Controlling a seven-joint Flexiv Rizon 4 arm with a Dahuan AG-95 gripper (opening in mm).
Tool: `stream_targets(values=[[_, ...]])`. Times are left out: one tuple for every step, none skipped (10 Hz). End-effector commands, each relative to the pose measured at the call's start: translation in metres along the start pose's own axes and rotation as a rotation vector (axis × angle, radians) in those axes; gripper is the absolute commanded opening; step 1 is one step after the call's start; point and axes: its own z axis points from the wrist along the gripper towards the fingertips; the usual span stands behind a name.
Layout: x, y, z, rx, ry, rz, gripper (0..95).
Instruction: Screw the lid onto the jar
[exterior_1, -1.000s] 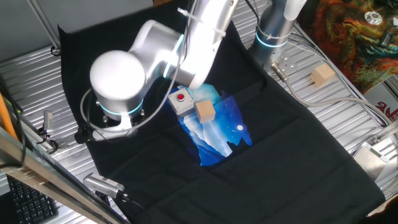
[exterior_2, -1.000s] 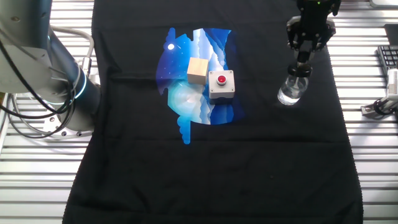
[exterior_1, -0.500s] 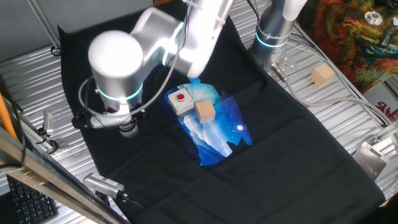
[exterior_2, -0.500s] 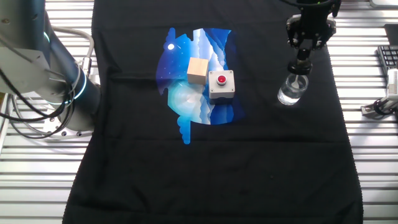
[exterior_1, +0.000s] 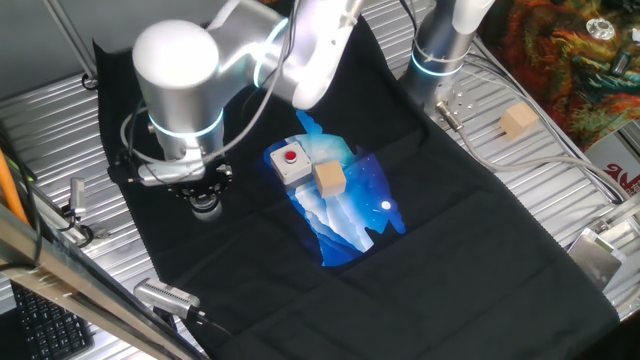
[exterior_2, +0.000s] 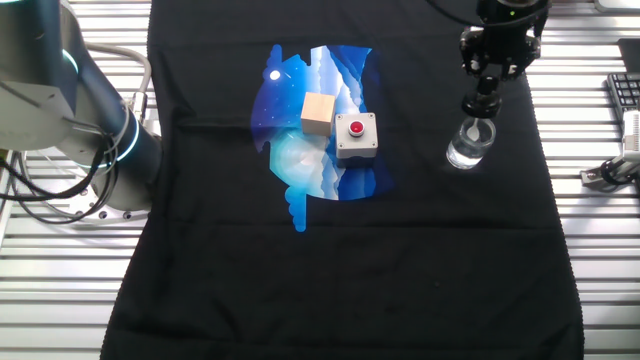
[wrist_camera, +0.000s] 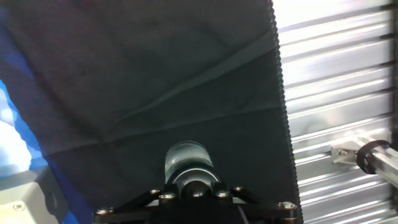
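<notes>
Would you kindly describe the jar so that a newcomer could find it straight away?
Start at the black cloth and its blue and white picture. Beside that picture, directly beneath the hand, stands the jar. Unlike the wooden cube and grey button box, it is clear glass.

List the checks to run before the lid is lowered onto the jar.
1. Lid held in gripper: ok, the fingers are closed on it.
2. Jar upright on the black cloth: ok.
3. Lid lined up over the jar: ok in the hand view, where the jar sits straight ahead of the lid.
4. Lid level with the jar mouth: cannot tell.
5. Grey box and wooden cube apart from the jar: ok.
6. Jar braced against turning: not ok, nothing holds it.
</notes>
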Motion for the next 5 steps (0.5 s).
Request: stream_targets(values=[[-0.0010,0.0001,-0.0002,-0.002,-0.010,-0.008,0.0],[-0.0007,0.0005,-0.0002,-0.002,-0.010,-0.008,0.0],[-0.0003,0.0009,-0.0001,-0.002,-0.009,-0.012,0.0],[-0.0003,0.0010,0.0000,-0.002,-0.007,-0.016,0.0],[-0.0003,0.0010,0.0000,-0.003,-0.006,-0.019,0.0]])
